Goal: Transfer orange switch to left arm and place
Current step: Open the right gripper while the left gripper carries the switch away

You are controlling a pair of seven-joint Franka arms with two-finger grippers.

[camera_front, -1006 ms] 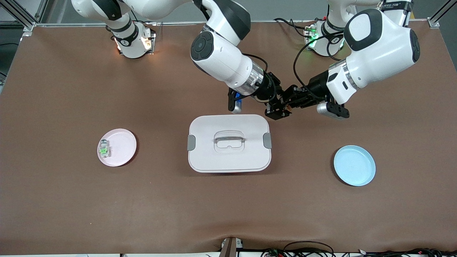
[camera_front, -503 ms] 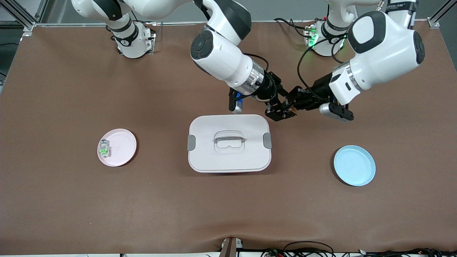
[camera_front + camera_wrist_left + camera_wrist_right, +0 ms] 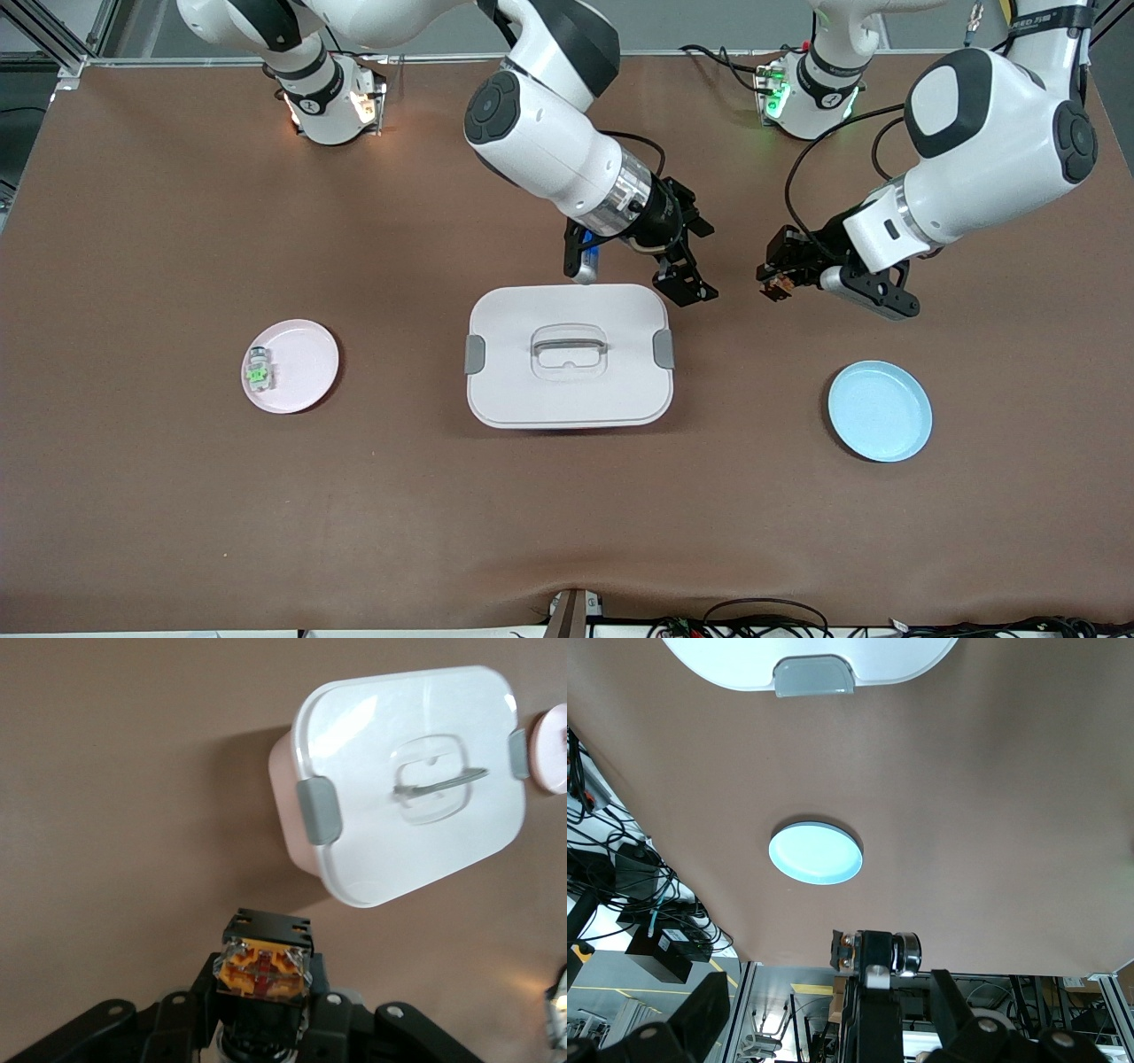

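2 hands apart: left hand pinching orange switch, right hand spread empty beside box. Handover judged complete; next, carry toward blue plate.

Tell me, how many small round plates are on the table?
2. The pink plate lies toward the right arm's end of the table, with a small green-marked part on it. The blue plate lies toward the left arm's end, beside the white box.
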